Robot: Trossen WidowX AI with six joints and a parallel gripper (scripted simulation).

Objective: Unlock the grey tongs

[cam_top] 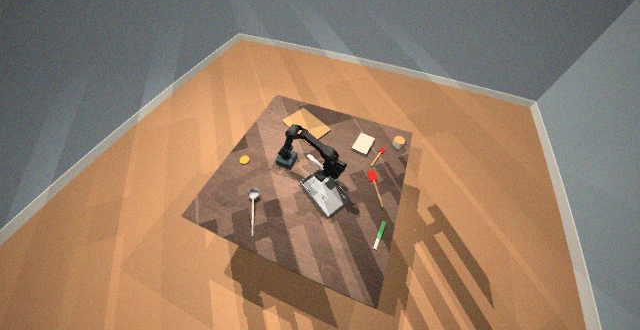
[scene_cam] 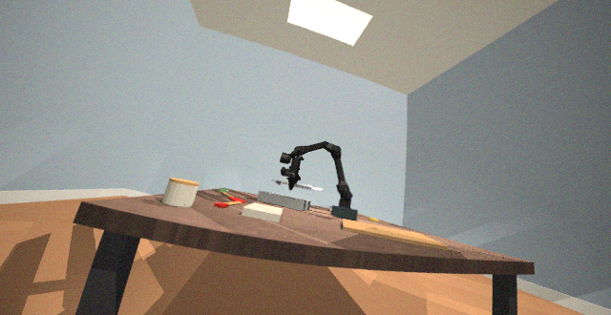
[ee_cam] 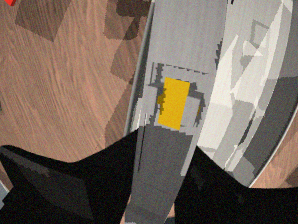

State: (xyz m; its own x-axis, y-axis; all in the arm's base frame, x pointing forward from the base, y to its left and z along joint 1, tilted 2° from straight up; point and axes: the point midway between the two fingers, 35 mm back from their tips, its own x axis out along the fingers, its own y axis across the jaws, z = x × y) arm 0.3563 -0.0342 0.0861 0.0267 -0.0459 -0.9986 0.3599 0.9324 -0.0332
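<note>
A black arm arches from its base, its end effector (cam_top: 327,176) (scene_cam: 292,187) (ee_cam: 160,135) pointing down, clamped on the grey tongs (scene_cam: 309,187) (ee_cam: 187,35), which hang nearly level above the roasting tin (cam_top: 325,201) (scene_cam: 283,200) (ee_cam: 272,100). From above, the wooden board (cam_top: 312,126) (scene_cam: 396,235) lies toward eleven o'clock of the tin.

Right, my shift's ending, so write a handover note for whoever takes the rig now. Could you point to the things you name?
Gripper (cam_top: 327,176) (scene_cam: 291,187) (ee_cam: 160,135): shut on the grey tongs (scene_cam: 310,187) (ee_cam: 175,45), held above the roasting tin (cam_top: 332,209) (scene_cam: 284,200) (ee_cam: 282,95).
Wooden board (cam_top: 312,125) (scene_cam: 393,235): beyond the arm's base, no tongs on it.
Done: tongs picked up.
Left: point tips down, squeeze to unlock, lay them open on the board. They look roughly level; lock state unclear.
</note>
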